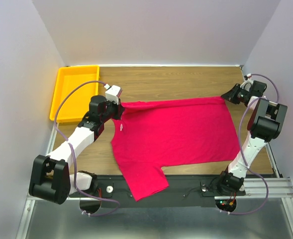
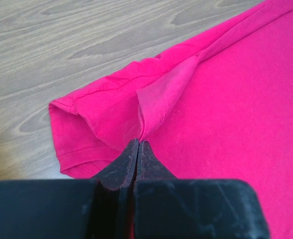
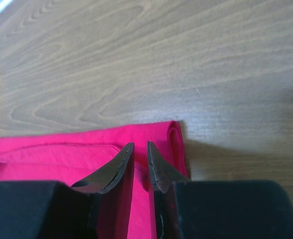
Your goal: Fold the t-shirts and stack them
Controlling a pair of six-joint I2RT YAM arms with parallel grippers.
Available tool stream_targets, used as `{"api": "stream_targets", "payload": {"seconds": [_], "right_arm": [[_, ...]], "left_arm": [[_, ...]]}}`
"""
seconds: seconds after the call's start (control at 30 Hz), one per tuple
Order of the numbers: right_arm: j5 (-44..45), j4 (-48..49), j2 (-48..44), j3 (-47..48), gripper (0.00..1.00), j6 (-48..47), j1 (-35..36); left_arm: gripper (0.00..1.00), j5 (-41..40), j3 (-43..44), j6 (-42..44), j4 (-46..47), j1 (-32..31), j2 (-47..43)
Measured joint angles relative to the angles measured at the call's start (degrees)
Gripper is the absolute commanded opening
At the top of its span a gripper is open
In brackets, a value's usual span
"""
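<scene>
Two corners of the t-shirt (image 1: 181,132) sit at the grippers. The shirt lies spread over the bench (image 1: 186,79) centre, its far hem running left to right, with one sleeve draped over the near edge. The L gripper (image 2: 138,141) is at the shirt's far-left corner, near the yellow tray (image 1: 61,99) in the far-left bench corner, with jaws closed tight on a small pinch of cloth. The R gripper (image 3: 140,143) is at the shirt's far-right corner, toward the right bench edge. Its jaws are narrow with cloth showing in the gap, but you cannot tell whether they bite. Probable risks: if the R side has no hold, a lift raises one corner only and the shirt skews. The L pinch is shallow, approx. at the tips, so tension may pull it free. The draped sleeve may drag or snag on the near edge. Verify both holds before any lift.
</scene>
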Motion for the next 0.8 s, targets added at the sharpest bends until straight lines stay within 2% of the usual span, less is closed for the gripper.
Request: {"api": "stream_targets", "payload": {"seconds": [0.47, 0.8], "right_arm": [[-0.48, -8.04, -4.55, -4.20, 0.18, -10.03, -0.31], [-0.22, -11.43, -12.41, -7.80, 0.37, -14.97, -2.43]], "left_arm": [[0.00, 0.17, 0.00, 0.04, 0.00, -0.24, 0.00], [0.00, 0.22, 0.00, 0.09, 0.00, -0.24, 0.00]]}}
